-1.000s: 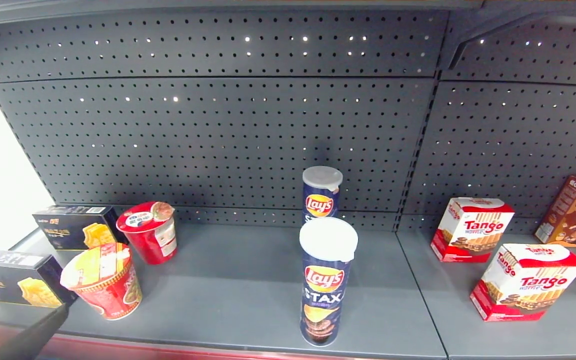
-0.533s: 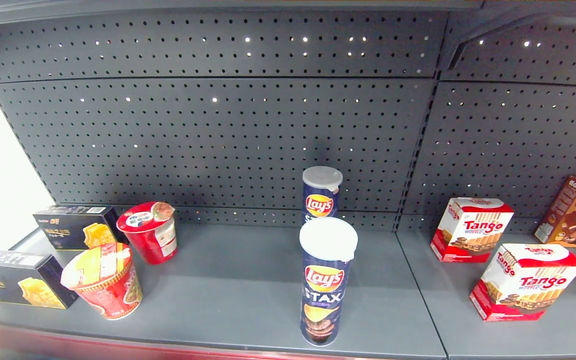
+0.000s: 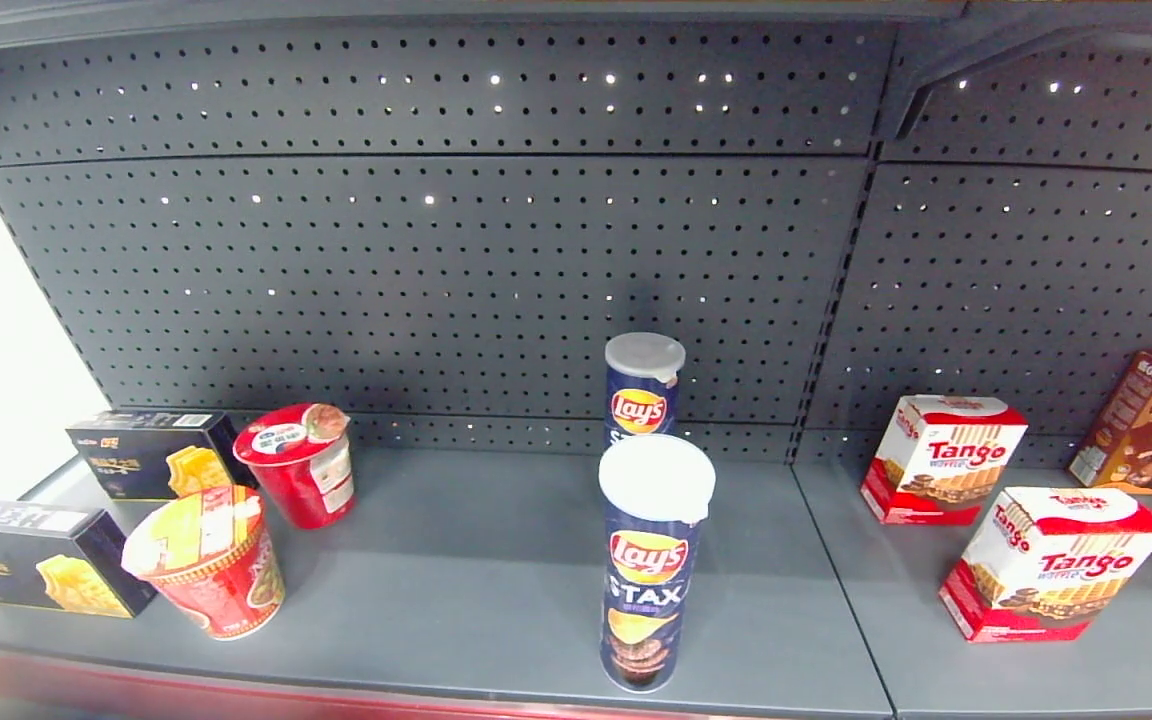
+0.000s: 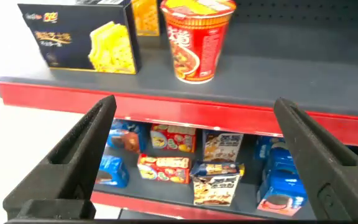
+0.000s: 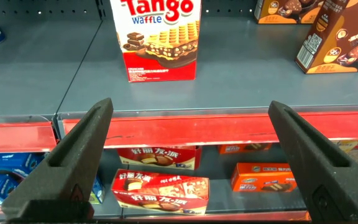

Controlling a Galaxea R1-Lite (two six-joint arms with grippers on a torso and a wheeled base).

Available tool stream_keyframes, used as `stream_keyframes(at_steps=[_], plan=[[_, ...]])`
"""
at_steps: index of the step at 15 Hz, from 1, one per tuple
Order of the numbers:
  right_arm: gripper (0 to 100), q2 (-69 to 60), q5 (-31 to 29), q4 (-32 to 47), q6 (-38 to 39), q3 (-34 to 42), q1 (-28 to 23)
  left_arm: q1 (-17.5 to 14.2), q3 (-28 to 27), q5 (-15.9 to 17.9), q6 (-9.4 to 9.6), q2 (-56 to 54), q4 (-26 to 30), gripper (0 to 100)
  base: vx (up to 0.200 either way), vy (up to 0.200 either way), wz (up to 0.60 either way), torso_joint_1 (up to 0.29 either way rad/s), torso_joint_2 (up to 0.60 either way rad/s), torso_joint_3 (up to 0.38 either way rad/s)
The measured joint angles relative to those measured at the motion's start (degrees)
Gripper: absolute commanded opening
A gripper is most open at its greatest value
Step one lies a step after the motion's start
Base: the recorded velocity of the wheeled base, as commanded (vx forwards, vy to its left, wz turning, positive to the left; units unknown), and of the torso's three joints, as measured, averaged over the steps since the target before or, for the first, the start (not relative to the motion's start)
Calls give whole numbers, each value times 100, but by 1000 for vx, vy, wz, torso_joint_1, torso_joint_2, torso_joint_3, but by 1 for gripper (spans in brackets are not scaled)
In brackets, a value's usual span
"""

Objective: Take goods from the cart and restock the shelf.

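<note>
The grey shelf (image 3: pixel 476 580) carries two dark blue chip cans (image 3: pixel 654 560), one behind the other, two red noodle cups (image 3: pixel 206 560) at the left, and two red-and-white wafer boxes (image 3: pixel 1051 560) at the right. My left gripper (image 4: pixel 194 106) hangs open and empty in front of the shelf's red front edge (image 4: pixel 42 93), below a noodle cup (image 4: pixel 197 37) and a black box (image 4: pixel 82 37). My right gripper (image 5: pixel 189 106) is also open and empty, level with the red edge (image 5: pixel 185 127), facing a wafer box (image 5: pixel 160 37).
Two black boxes (image 3: pixel 36 555) stand at the far left and a brown box (image 3: pixel 1151 422) at the far right. A perforated back panel (image 3: pixel 436 280) closes the shelf. The lower shelf holds packed goods (image 4: pixel 191 168) and flat red boxes (image 5: pixel 160 186).
A dark arm part that showed at the head view's lower left one second ago has dropped out of that view. The goods on the shelf have not moved.
</note>
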State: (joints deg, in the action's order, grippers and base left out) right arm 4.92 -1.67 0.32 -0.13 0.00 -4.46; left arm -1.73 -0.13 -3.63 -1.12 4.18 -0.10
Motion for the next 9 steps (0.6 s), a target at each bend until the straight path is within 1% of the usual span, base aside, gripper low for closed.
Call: stream_keyframes(at_steps=[4,9], plan=[[100,0,1,1,-2,0,-5,157,6,11,4,-304,-4,100,0,0,0,0,0,0],[100,0,1,0,-2,0,-5,180,13,22,11,-408,-4,100,0,0,0,0,0,0]])
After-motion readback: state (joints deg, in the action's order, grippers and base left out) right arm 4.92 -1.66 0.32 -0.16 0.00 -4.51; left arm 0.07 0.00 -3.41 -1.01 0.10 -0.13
